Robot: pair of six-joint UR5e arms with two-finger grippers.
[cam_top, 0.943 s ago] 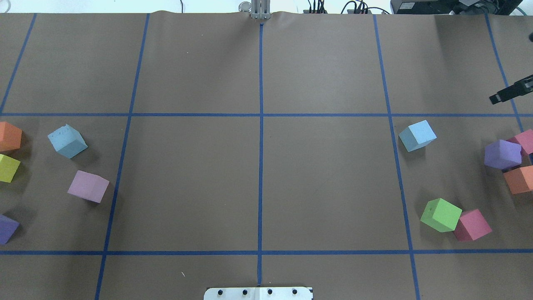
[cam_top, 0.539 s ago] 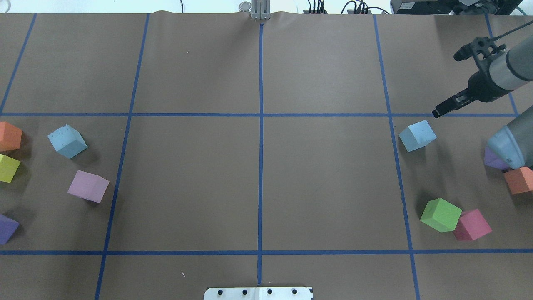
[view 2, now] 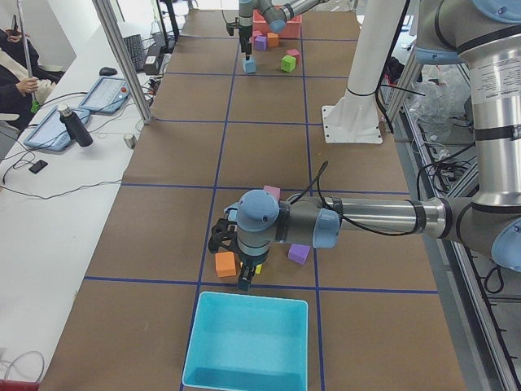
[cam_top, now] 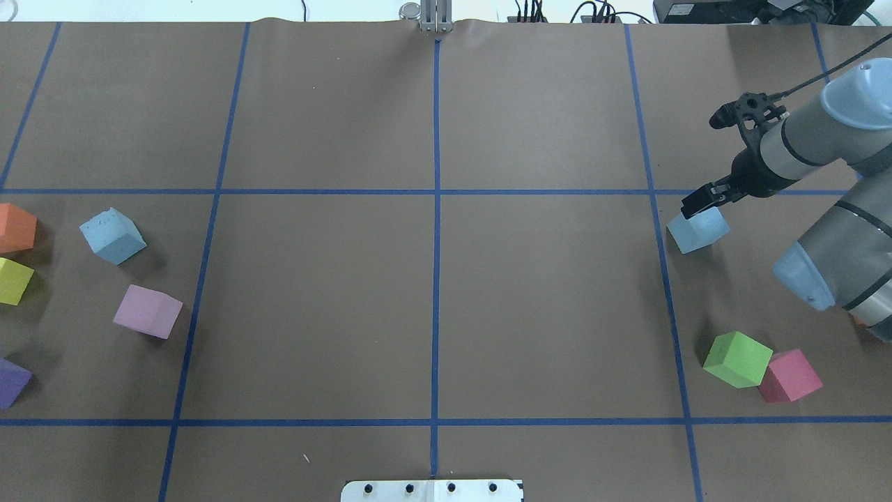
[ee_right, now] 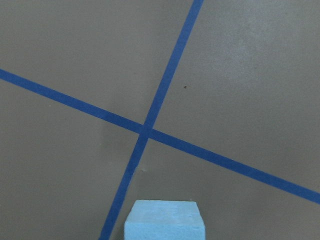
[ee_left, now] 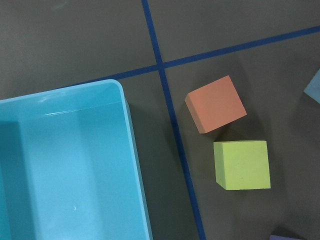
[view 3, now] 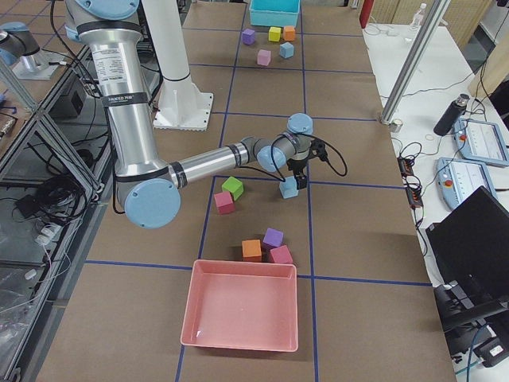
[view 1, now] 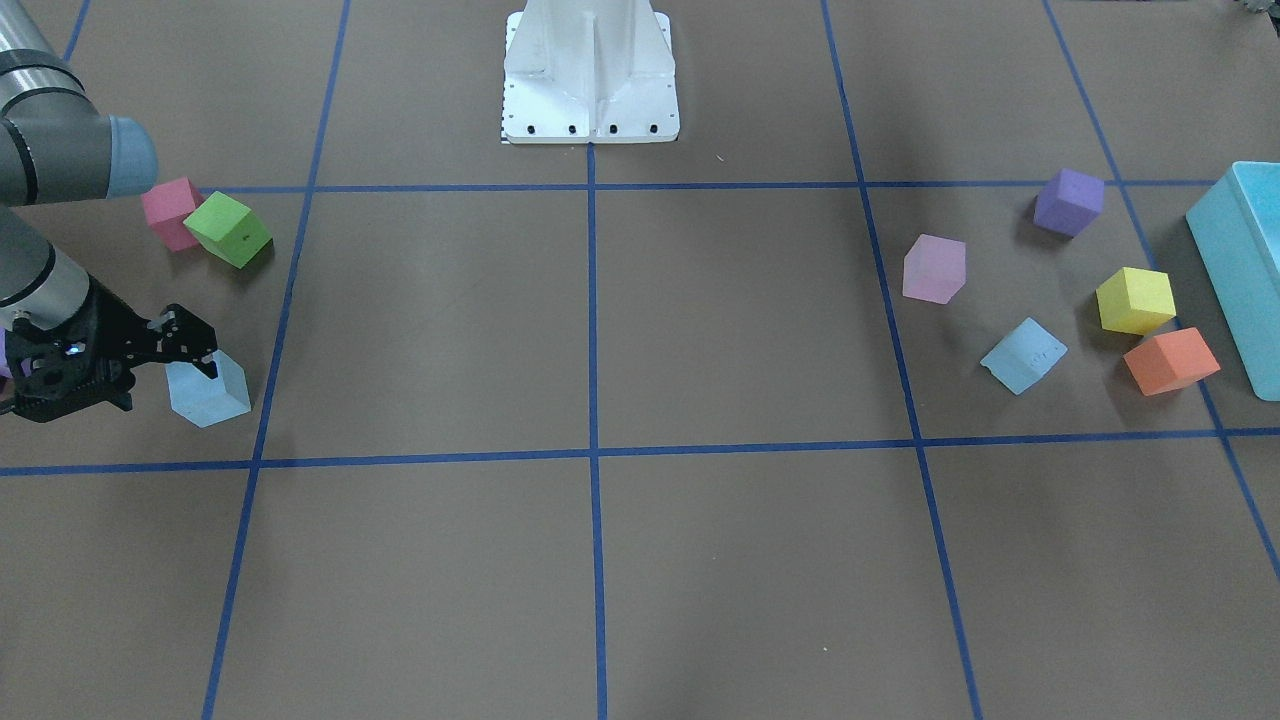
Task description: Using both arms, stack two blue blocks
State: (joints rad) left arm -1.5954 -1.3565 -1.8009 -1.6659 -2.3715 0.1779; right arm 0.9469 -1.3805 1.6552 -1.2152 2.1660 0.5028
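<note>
One sky-blue block point(cam_top: 699, 231) sits on the right side of the table and also shows in the front view point(view 1: 207, 395) and at the bottom of the right wrist view point(ee_right: 164, 220). My right gripper point(cam_top: 697, 203) hangs just above its far top edge, and its fingers point(view 1: 205, 358) look open and empty. The other sky-blue block point(cam_top: 111, 236) lies on the left side. My left gripper point(view 2: 244, 281) shows only in the exterior left view, by the orange and yellow cubes. I cannot tell whether it is open or shut.
A green cube point(cam_top: 737, 359) and a pink cube point(cam_top: 789, 376) lie nearer the robot than the right block. Lilac point(cam_top: 148, 312), orange point(cam_top: 14, 228), yellow point(cam_top: 14, 281) and purple point(cam_top: 12, 382) cubes surround the left block. A teal box point(view 1: 1240, 270) and a pink tray point(view 3: 238, 310) stand at the table ends.
My right arm has swung in from the right edge, carrying the gripper left and down to just over the right blue block. No block has moved.
</note>
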